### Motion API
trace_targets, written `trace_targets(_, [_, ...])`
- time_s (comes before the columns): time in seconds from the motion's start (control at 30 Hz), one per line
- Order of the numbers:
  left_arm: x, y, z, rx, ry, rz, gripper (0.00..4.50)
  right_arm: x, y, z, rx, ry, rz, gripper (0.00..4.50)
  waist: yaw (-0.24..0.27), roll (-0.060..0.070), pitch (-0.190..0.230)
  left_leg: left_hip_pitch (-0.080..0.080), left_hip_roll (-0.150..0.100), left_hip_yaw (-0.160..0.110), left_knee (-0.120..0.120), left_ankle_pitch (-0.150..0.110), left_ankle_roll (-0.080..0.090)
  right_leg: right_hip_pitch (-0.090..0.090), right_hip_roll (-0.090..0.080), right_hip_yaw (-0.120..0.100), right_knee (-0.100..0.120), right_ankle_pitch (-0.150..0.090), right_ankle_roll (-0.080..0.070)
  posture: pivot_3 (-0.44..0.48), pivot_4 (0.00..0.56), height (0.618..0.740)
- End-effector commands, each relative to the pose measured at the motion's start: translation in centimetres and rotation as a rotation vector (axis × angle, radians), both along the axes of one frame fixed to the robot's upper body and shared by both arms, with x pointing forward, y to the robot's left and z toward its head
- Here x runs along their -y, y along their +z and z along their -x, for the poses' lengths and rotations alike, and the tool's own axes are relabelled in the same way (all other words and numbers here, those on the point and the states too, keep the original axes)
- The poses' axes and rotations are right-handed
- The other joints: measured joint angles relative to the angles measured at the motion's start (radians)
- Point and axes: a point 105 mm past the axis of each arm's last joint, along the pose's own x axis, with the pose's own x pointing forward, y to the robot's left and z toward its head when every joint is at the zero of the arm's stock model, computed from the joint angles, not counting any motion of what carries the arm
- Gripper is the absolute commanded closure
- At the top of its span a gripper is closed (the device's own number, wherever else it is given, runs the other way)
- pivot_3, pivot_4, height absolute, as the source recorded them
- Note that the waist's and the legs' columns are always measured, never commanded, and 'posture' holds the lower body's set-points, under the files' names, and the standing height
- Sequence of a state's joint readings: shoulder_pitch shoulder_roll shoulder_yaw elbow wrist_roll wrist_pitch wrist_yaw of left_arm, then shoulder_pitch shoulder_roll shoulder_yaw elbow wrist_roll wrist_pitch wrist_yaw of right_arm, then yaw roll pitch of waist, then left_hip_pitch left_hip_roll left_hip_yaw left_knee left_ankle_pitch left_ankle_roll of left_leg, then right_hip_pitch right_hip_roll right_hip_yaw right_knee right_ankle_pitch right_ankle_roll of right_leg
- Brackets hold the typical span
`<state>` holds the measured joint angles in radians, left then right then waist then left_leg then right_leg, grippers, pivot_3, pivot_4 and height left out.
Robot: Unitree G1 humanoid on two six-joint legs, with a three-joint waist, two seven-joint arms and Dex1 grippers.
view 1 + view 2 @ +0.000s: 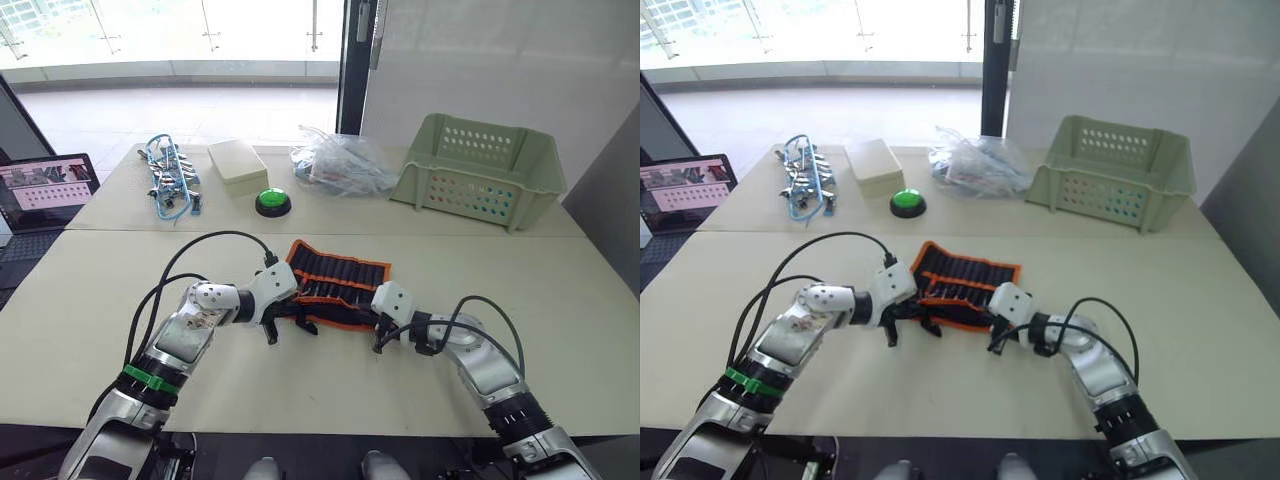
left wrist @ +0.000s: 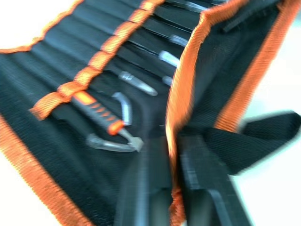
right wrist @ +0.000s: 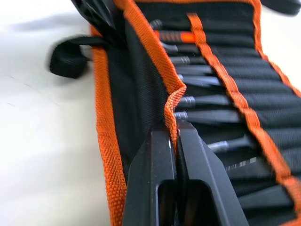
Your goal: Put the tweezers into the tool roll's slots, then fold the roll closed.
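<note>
Slippage is the likely risk: at frame centre, both the left gripper (image 1: 272,328) and right gripper (image 1: 379,340) pinch the tool roll (image 1: 340,280)'s near orange flap edge, and uneven lifting could tug it free or spill the slotted tweezers (image 3: 200,100).

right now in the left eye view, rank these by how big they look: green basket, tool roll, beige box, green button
1. green basket
2. tool roll, though it lies nearer the camera and both grippers cover part of it
3. beige box
4. green button
</note>
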<state>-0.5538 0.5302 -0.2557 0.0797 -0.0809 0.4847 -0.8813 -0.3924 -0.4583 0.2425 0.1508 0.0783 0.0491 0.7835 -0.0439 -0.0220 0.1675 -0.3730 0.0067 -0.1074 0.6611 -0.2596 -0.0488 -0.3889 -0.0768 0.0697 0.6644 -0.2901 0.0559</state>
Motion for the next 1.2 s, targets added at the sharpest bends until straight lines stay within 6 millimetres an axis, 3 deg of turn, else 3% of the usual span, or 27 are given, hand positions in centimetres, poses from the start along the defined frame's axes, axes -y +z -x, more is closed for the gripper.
trace_targets(0.03, [-0.4,2.1,-1.3,0.076,0.065,0.065,2.63,2.1,1.1,-0.9,0.025,-0.096,-0.037,3.28,0.001,0.0,0.0,0.0,0.0,0.0,0.0,0.0,0.0,0.0,0.0,0.0,0.0,0.0,0.0,0.0,0.15,0.74])
trace_targets(0.13, [-0.6,2.8,-1.6,0.114,0.086,0.088,1.64,2.3,2.1,-0.8,0.022,-0.104,-0.104,2.25,0.001,0.0,0.0,0.0,0.0,0.0,0.0,0.0,0.0,0.0,0.0,0.0,0.0,0.0,0.0,0.0,0.15,0.74])
trace_targets(0.3, [-0.5,5.7,-0.9,0.175,0.063,0.236,0.01,2.5,5.2,-0.6,0.078,-0.107,-0.303,0.58,-0.003,0.0,0.0,-0.001,0.0,0.0,0.0,0.0,0.0,-0.001,0.0,0.0,0.0,0.0,0.0,0.0,0.15,0.74])
trace_targets(0.37, [-0.4,6.8,0.0,0.182,0.048,0.322,0.0,2.4,6.4,0.0,0.073,-0.074,-0.369,0.01,-0.005,0.0,0.0,-0.001,0.0,0.0,0.0,0.0,0.0,-0.001,0.0,0.0,0.0,0.0,0.0,0.0,0.15,0.74])
trace_targets(0.47, [-0.1,7.3,1.4,0.141,0.045,0.45,0.0,1.5,6.5,1.1,0.043,-0.018,-0.395,0.01,-0.002,0.0,0.0,-0.001,0.0,0.0,0.0,0.0,0.0,-0.001,0.0,0.0,0.0,0.0,0.0,0.0,0.15,0.74])
trace_targets(0.53, [0.6,6.3,2.8,0.089,0.006,0.476,0.0,0.1,6.0,2.0,0.02,0.016,-0.39,0.01,-0.002,0.0,0.0,0.0,0.0,0.0,0.0,0.0,0.0,0.0,0.0,0.0,0.0,0.0,0.0,0.0,0.15,0.74])
trace_targets(0.57, [0.8,5.9,3.1,0.08,-0.002,0.469,0.26,-0.4,5.8,2.3,0.015,0.028,-0.38,0.0,-0.002,0.0,0.0,0.0,0.0,0.0,0.0,0.0,0.0,0.0,0.0,0.0,0.0,0.0,0.0,0.0,0.15,0.74])
trace_targets(0.77, [1.2,2.0,3.8,0.01,0.025,0.387,2.15,-3.7,2.8,3.3,-0.045,0.064,-0.262,1.85,-0.001,0.0,0.0,0.0,0.0,0.0,0.0,0.0,0.0,-0.001,0.0,0.0,0.0,0.0,0.0,0.0,0.15,0.74])
trace_targets(0.87, [1.4,1.2,3.8,-0.008,0.021,0.377,3.14,-4.8,1.9,3.5,-0.071,0.069,-0.233,2.87,0.0,0.0,0.0,0.0,0.0,0.0,0.0,0.0,0.0,0.0,0.0,0.0,0.0,0.0,0.0,0.0,0.15,0.74])
trace_targets(1.0, [2.0,0.8,3.0,0.006,0.011,0.355,4.43,-4.8,2.0,2.3,-0.045,-0.002,-0.24,4.21,0.0,0.0,0.0,0.0,0.0,0.0,0.0,0.0,0.0,0.0,0.0,0.0,0.0,0.0,0.0,0.0,0.15,0.74])
trace_targets(1.03, [2.1,0.6,2.5,0.012,0.02,0.344,4.5,-4.6,2.1,1.9,-0.038,-0.022,-0.237,4.49,0.0,0.0,0.0,0.0,0.0,0.0,0.0,0.0,0.0,0.0,0.0,0.0,0.0,0.0,0.0,0.0,0.15,0.74])
trace_targets(1.2, [2.4,-0.1,1.0,0.015,0.032,0.315,4.5,-3.6,1.8,0.8,-0.019,-0.091,-0.213,4.49,0.001,0.0,0.0,0.0,0.0,0.0,0.0,0.0,0.0,-0.001,0.0,0.0,0.0,0.0,0.0,0.0,0.15,0.74])
